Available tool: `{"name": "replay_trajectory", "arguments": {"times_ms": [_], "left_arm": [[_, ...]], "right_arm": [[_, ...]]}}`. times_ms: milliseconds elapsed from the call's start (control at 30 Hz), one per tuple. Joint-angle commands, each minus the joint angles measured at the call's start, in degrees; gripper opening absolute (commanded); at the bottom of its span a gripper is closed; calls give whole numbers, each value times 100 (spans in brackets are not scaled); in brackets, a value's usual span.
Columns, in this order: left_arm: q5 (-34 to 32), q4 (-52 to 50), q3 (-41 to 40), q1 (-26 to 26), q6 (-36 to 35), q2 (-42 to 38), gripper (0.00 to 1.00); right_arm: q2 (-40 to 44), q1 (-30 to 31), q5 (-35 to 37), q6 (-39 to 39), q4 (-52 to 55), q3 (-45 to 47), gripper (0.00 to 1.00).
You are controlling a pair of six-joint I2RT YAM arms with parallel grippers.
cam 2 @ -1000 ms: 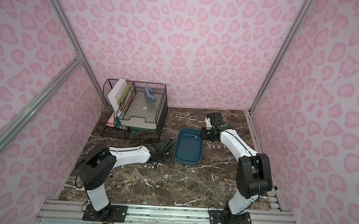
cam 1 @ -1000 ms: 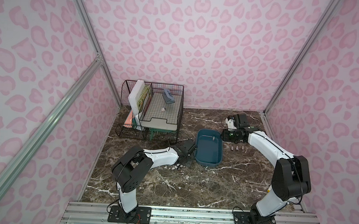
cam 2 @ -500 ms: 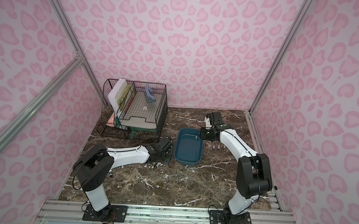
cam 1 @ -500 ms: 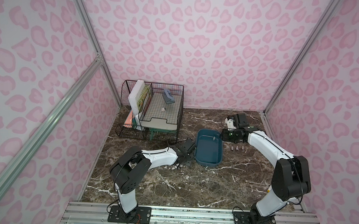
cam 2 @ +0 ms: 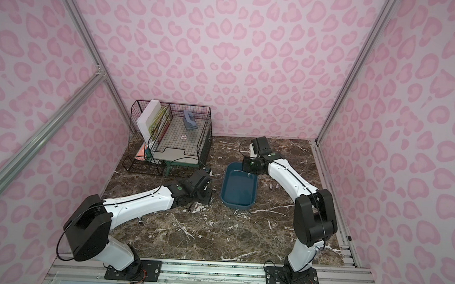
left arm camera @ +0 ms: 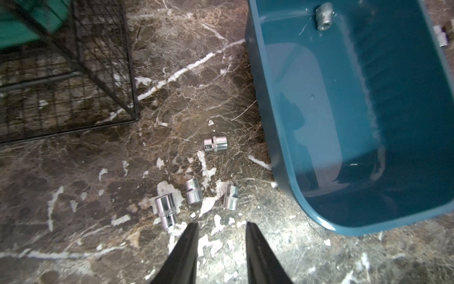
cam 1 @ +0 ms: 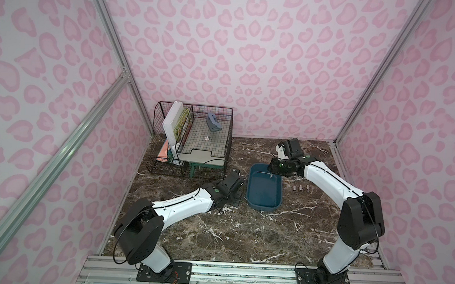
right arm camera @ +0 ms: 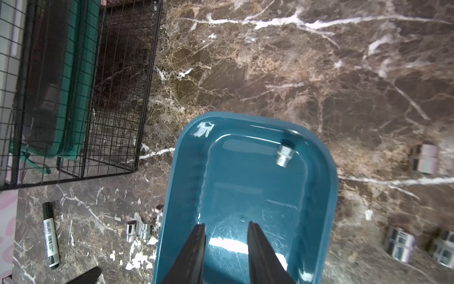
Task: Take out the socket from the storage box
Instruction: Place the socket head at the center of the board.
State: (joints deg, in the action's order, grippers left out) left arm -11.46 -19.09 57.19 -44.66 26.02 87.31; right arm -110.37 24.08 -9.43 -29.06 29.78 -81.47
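1 socket (right arm camera: 285,155) lies on its side in a far corner of the box (right arm camera: 326,196), against the wall. The right fingers (right arm camera: 194,250) hang over the box's floor, narrowly parted and empty, with the socket well ahead of them. The left fingers (left arm camera: 186,250), also parted and empty, hover over the surface (left arm camera: 98,196) beside the box, with 4 sockets (left arm camera: 194,194) just ahead.

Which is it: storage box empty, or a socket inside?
Not empty. One socket lies on its side on the floor of the storage box, near a corner; nothing else shows inside.
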Motion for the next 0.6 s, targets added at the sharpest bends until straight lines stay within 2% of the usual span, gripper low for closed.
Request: {"name": "replay_trajectory", "arguments": {"times_ms": [0, 300, 567], "left_arm": [[-142, -327, -14, 28, 1, -288, 38], [-208, -574, -71, 76, -95, -869, 38], [-250, -542, -151, 90, -106, -909, 38]], "right_arm": [[-251, 80, 299, -283, 43, -229, 35], [-841, 127, 608, -464, 161, -677, 35], [-1195, 173, 719, -579, 99, -680, 35]]}}
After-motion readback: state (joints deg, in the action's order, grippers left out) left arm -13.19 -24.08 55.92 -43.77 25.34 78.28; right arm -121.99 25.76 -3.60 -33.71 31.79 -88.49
